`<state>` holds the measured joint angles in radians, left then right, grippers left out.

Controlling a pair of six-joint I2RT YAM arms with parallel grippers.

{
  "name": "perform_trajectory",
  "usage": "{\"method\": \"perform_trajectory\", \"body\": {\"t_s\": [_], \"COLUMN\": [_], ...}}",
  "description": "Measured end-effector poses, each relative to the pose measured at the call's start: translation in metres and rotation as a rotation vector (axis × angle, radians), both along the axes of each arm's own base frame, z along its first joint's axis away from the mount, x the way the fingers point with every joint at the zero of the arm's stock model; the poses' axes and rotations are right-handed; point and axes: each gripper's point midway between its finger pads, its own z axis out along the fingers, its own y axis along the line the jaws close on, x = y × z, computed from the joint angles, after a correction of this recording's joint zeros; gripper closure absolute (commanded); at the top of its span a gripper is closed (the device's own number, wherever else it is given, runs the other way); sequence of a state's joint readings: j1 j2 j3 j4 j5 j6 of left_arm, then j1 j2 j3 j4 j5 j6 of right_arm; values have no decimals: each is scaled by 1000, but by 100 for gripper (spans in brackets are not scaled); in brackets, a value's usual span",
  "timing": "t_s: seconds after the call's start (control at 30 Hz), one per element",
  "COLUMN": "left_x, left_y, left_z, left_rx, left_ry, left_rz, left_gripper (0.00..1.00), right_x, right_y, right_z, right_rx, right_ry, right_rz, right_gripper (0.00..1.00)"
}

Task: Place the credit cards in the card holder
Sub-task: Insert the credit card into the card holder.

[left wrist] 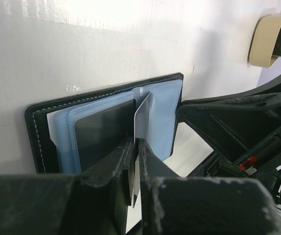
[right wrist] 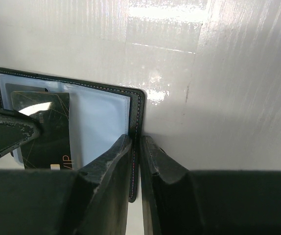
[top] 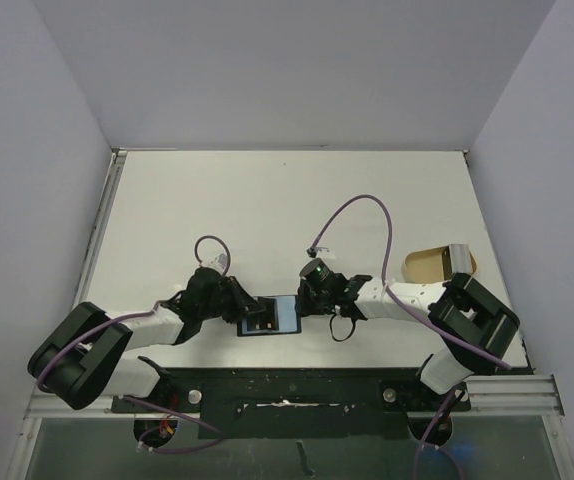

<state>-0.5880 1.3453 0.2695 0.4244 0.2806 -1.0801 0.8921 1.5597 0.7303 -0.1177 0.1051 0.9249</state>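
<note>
The black card holder [top: 285,316] lies open on the white table between both arms, its pale blue sleeves [left wrist: 165,117] facing up. My left gripper [left wrist: 136,141] is shut on a thin credit card [left wrist: 143,117] held on edge, its far end dipping into the holder's middle. A dark card [left wrist: 104,129] sits in the sleeve beside it. My right gripper [right wrist: 136,139] is shut on the holder's stitched black edge [right wrist: 139,117]. In the right wrist view a dark card with gold print [right wrist: 45,122] shows on the sleeves, partly under a left finger [right wrist: 6,132].
A tan shallow tray [top: 437,263] stands at the right side of the table, also seen in the left wrist view as the tan tray [left wrist: 270,39]. Purple cables loop above both wrists. The table's metal front rail [top: 287,395] runs just in front of the holder.
</note>
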Motion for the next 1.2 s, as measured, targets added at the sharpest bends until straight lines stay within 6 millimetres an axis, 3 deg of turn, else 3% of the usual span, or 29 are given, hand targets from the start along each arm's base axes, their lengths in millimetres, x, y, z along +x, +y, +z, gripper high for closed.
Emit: {"method": "perform_trajectory", "body": {"t_s": [0.13, 0.67, 0.97, 1.2], "left_x": [-2, -4, -5, -1], "left_y": [1, 1, -2, 5], "left_z": [1, 1, 0, 8], "left_rx": [14, 26, 28, 90], "left_ry": [16, 45, 40, 16], "left_rz": [3, 5, -6, 10], "left_gripper": [100, 97, 66, 62], "right_x": [0, -5, -6, -8], "right_y": [0, -1, -1, -1], "right_z": [0, 0, 0, -1], "right_rx": [0, -1, -4, -4], "right_ry": [0, -2, -4, -4], "right_rz": [0, -4, -13, -9], "right_gripper": [85, 86, 86, 86]}}
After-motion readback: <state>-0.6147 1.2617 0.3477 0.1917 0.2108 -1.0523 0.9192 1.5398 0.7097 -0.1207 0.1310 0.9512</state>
